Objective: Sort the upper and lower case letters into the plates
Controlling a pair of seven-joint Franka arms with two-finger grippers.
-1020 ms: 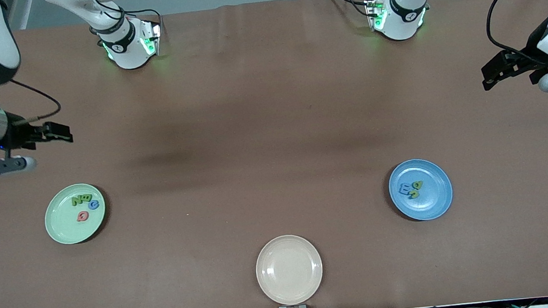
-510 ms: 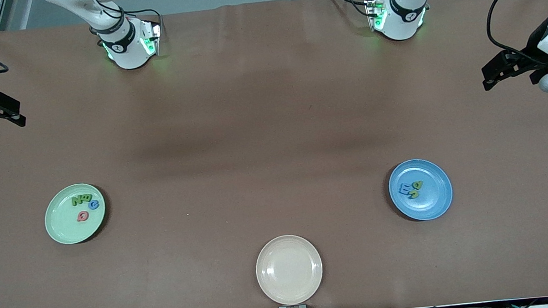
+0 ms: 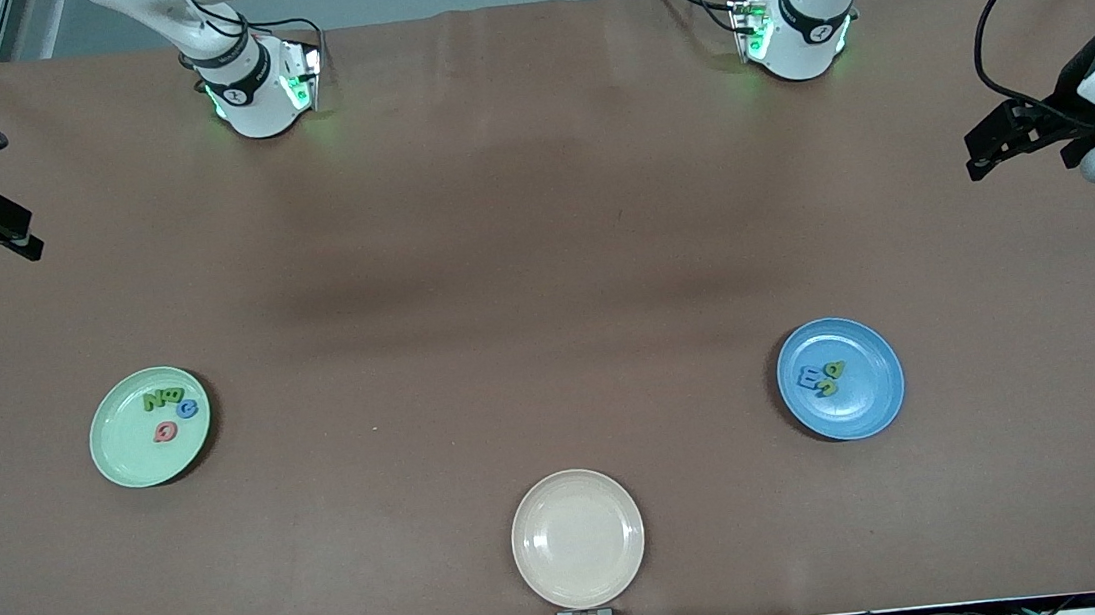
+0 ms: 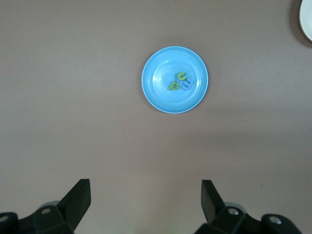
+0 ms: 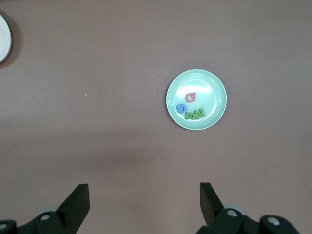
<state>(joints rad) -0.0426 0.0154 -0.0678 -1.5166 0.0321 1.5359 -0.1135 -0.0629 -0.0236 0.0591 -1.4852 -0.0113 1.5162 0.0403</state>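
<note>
The pale mint green plate (image 3: 125, 454) lies toward the right arm's end and holds several letters: green ones (image 3: 162, 397), a blue one (image 3: 187, 409) and a pinkish red one (image 3: 164, 432). It also shows in the right wrist view (image 5: 214, 92) with its letters (image 5: 195, 115). The blue plate (image 3: 868, 402) lies toward the left arm's end with a small cluster of green and blue letters (image 3: 821, 379); the left wrist view shows that plate (image 4: 158, 92) and its letters (image 4: 180, 82). My left gripper (image 3: 980, 160) (image 4: 146, 200) and right gripper (image 3: 24, 242) (image 5: 145, 202) are open, empty, high over bare table.
An empty beige cream plate (image 3: 578, 538) sits at the table's edge nearest the front camera, midway between the two plates. Brown cloth (image 3: 542, 248) covers the table. The two arm bases stand along the top of the front view.
My right arm has risen higher over the table, with little sideways movement. My left gripper has barely moved. The letters and plates lie as before.
</note>
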